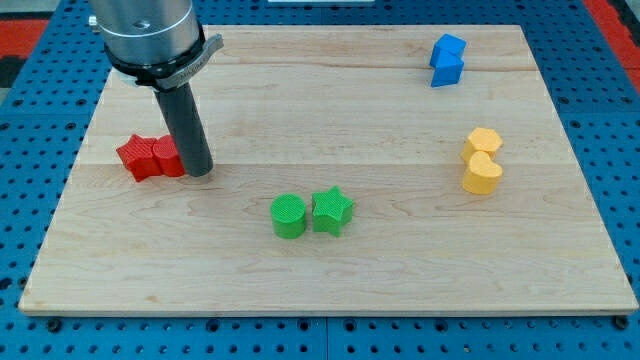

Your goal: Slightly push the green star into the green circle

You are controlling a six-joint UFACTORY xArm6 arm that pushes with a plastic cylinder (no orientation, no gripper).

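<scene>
The green star [332,211] lies on the wooden board [400,270] a little below the middle. The green circle [288,216] sits right at its left side; the two look to be touching or nearly so. My tip [198,172] rests on the board at the view's left, well up and left of the green circle, right beside the red blocks.
Two red blocks [150,156] lie together at the left, touching my rod's left side. Two blue blocks [447,60] sit at the top right. Two yellow blocks [482,160] sit at the right. A blue pegboard [30,130] surrounds the board.
</scene>
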